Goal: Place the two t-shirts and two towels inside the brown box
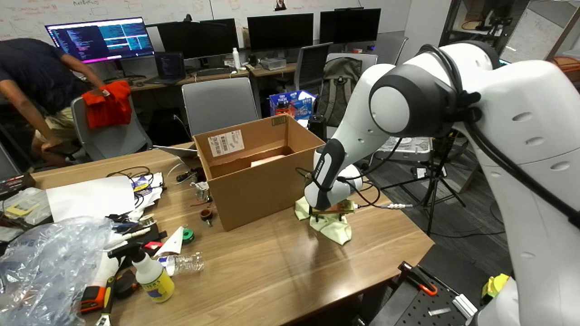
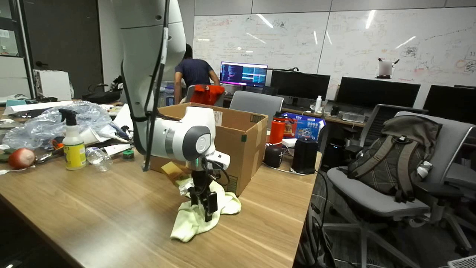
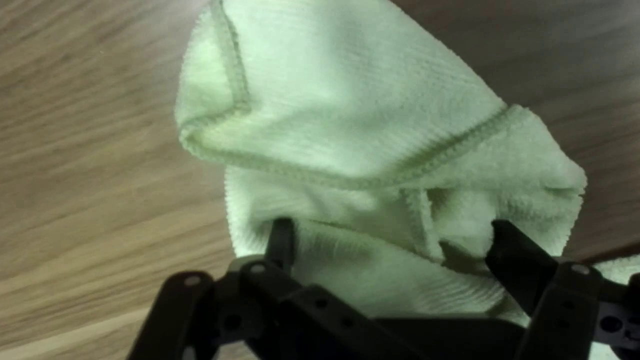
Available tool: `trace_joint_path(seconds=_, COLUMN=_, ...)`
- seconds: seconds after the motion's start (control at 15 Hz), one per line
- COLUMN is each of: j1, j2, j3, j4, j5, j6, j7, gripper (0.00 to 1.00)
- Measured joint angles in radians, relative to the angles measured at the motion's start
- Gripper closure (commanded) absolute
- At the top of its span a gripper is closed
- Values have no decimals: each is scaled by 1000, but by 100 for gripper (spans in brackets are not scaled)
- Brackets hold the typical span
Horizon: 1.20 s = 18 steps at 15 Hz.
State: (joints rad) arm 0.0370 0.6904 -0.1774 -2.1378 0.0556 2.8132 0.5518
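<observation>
The yellow-green towel (image 1: 333,230) lies crumpled on the table beside the brown box (image 1: 260,194). It also shows in an exterior view (image 2: 193,219) and fills much of the wrist view (image 3: 345,90). My gripper (image 3: 390,227) is low over the towel with its fingers wide apart. Towel folds lie between and around the fingertips. The gripper also shows in both exterior views (image 1: 328,217) (image 2: 203,210). The box stands open, its label on an inner wall. A pale cloth-like edge (image 1: 267,160) shows inside; I cannot tell which piece it is. The pink t-shirt is out of view.
A spray bottle (image 1: 155,276), a clear plastic bottle (image 1: 188,262), green tape (image 1: 187,235) and plastic wrap (image 1: 50,267) crowd one table side. Black speakers (image 2: 305,155) and a red bottle (image 2: 276,130) stand behind the box. A red garment (image 1: 107,104) hangs on a chair.
</observation>
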Motion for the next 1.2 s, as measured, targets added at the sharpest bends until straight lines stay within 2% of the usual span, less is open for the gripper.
trace_joint_path(seconds=0.07, j1=-1, j2=8, j3=0, j4=6, j5=9, j6=0, j7=-5, gripper=26)
trace_joint_path(seconds=0.4, j1=6, j2=4, j3=-7, j4=24, j5=25, j6=-1, j7=-11, gripper=65)
trace_joint_path(seconds=0.67, j1=51, j2=-15, j3=-52, j4=23, j5=25, j6=-5, j7=-3, gripper=96)
trace_joint_path(seconds=0.8, j1=94, j2=-32, j3=-91, j4=15, j5=25, j6=-9, j7=15, gripper=100)
trace_joint_path(seconds=1.0, j1=187, j2=-83, j3=-175, j4=-18, j5=-8, j6=-9, j7=77, gripper=98)
trace_joint_path(seconds=1.2, j1=323, j2=-162, j3=-300, j4=-62, j5=-123, j6=-15, j7=198, gripper=98)
